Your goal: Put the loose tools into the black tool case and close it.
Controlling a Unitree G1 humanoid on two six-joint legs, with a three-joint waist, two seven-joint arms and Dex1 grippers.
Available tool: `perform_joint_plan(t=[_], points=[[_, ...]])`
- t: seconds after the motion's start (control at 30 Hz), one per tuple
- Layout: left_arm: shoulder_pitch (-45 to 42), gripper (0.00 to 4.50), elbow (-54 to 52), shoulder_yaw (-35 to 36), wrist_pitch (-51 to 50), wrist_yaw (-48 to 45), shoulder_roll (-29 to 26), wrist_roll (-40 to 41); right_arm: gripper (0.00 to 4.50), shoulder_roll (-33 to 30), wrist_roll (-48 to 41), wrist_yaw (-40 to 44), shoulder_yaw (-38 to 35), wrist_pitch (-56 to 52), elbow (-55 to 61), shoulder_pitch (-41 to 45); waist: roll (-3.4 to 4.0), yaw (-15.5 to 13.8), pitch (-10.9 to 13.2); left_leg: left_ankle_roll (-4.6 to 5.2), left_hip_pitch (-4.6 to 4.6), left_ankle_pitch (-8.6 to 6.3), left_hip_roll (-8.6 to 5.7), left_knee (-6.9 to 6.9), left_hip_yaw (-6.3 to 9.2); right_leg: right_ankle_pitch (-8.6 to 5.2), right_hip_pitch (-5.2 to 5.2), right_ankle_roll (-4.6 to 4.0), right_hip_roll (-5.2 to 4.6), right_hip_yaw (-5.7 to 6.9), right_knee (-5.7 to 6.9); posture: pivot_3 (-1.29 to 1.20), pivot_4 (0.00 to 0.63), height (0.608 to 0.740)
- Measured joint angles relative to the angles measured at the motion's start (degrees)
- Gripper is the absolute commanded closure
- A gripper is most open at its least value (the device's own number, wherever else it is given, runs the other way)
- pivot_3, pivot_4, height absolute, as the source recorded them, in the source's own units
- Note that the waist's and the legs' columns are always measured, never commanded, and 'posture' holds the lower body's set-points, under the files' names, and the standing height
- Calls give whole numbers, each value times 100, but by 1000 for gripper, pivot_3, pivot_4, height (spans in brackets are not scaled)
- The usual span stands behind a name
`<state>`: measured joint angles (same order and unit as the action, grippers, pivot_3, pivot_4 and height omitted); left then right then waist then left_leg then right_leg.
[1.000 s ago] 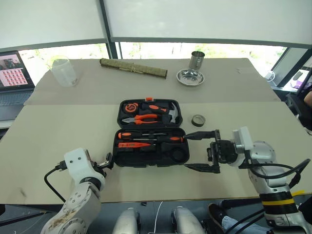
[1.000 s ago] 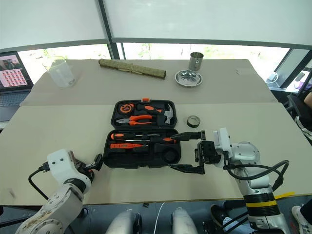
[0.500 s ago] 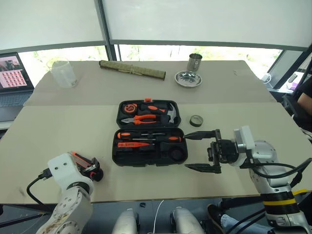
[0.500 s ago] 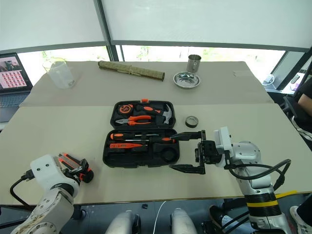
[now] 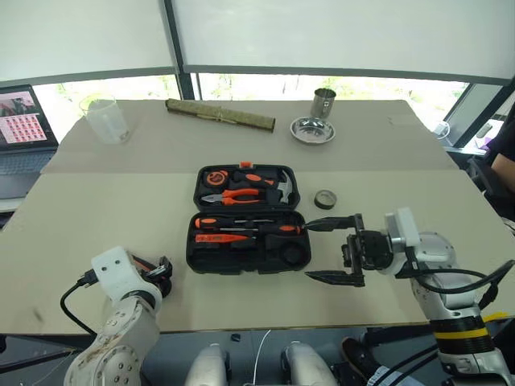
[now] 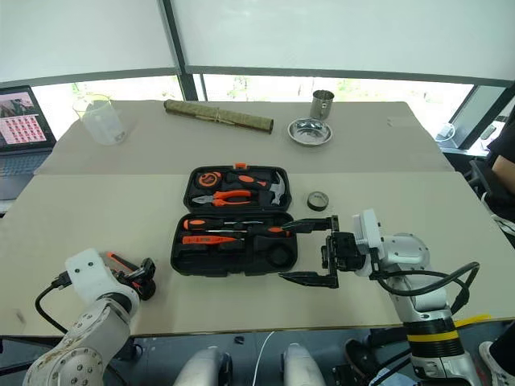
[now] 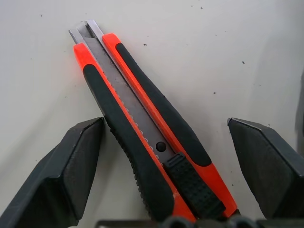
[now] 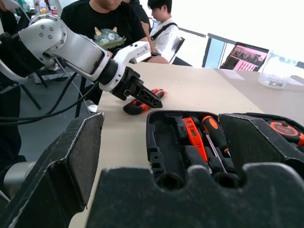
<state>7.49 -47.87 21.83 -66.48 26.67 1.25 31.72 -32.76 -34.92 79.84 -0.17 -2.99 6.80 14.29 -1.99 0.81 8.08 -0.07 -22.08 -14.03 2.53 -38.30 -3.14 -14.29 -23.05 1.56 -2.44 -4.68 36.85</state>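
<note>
Two fingers of the left tool (image 7: 161, 166) stand apart on either side of the utility knife (image 7: 142, 128), which lies flat on the bench (image 5: 96, 217) near its front edge, toward the front left corner; whether they press it I cannot tell. Beside it, mid-bench, the black tool case (image 5: 245, 229) lies open (screwdrivers slotted in its near half). At the case's right side the right tool (image 5: 334, 251) hovers spread wide, grasping nothing. A small dark tape roll (image 5: 325, 199) sits just right of the lid.
</note>
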Motion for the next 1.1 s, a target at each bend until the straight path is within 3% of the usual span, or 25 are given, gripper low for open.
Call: perform_joint_plan(t=[0.13, 0.17, 0.47, 0.53, 0.73, 0.8, 0.9, 1.0, 1.1], points=[[77, 2631, -26, 165, -119, -124, -49, -58, 0, 0, 0, -1, 17, -55, 2, 0, 0, -1, 0, 0, -1, 0, 0, 0, 0, 0, 0, 0, -1, -1, -1, 0, 150, 740], [94, 2778, -35, 194, -122, -170, -64, -60, 0, 0, 0, -1, 23, -65, 7, 0, 0, 1, 0, 0, -1, 0, 0, 0, -1, 0, -1, 0, -1, -1, -2, 0, 150, 740], [341, 2792, 222, 934, 287, -1304, -610, 174, 0, 11, -2, -15, 60, -114, 115, -114, -4, 50, 2, 0, -2, 0, 8, 4, -2, -5, -10, -9, 4, 3, 1, 0, 150, 740], [317, 2792, 583, 1393, 673, -2154, -1124, 583, 0, 17, -2, -32, 60, -115, 118, -123, -26, 46, 18, -3, -11, 2, 15, 4, -1, -12, -21, -21, 6, 17, 5, 0, 150, 740], [295, 2792, 1455, 1628, 1787, -5633, -3788, 1239, 0, -13, -12, -121, 49, -155, 189, -123, -47, -6, 38, -14, -24, 5, 22, 6, -2, -28, -27, -46, -9, 56, -3, 0, 150, 740], [165, 2792, 1937, 1059, 2434, -7023, -4866, 909, 0, -131, -16, -133, -55, -211, 216, -153, -43, -41, 47, -14, -30, 5, 20, 9, 0, -35, -29, -52, -13, 61, -8, 0, 150, 740], [-650, 2792, 2305, 74, 3133, -8507, -5682, 656, 0, -297, -19, -189, -197, -271, 270, -181, -38, -100, 52, -14, -39, 5, 22, 10, -6, -41, -35, -64, -15, 63, -14, 0, 150, 740], [-1785, 2792, 2461, -1086, 3491, -9432, -5915, 456, 0, -356, -20, -275, -284, -329, 341, -241, -34, -100, 55, -13, -45, 4, 21, 12, -7, -23, -38, -31, -11, 62, -13, 0, 150, 740], [-2824, 2792, 2869, -2344, 3644, -9848, -5755, -142, 0, -379, -19, -399, -331, -380, 479, -392, -33, -79, 56, -8, -58, 1, 23, 16, 1, -24, -52, -31, 5, 60, -6, 0, 150, 740]])
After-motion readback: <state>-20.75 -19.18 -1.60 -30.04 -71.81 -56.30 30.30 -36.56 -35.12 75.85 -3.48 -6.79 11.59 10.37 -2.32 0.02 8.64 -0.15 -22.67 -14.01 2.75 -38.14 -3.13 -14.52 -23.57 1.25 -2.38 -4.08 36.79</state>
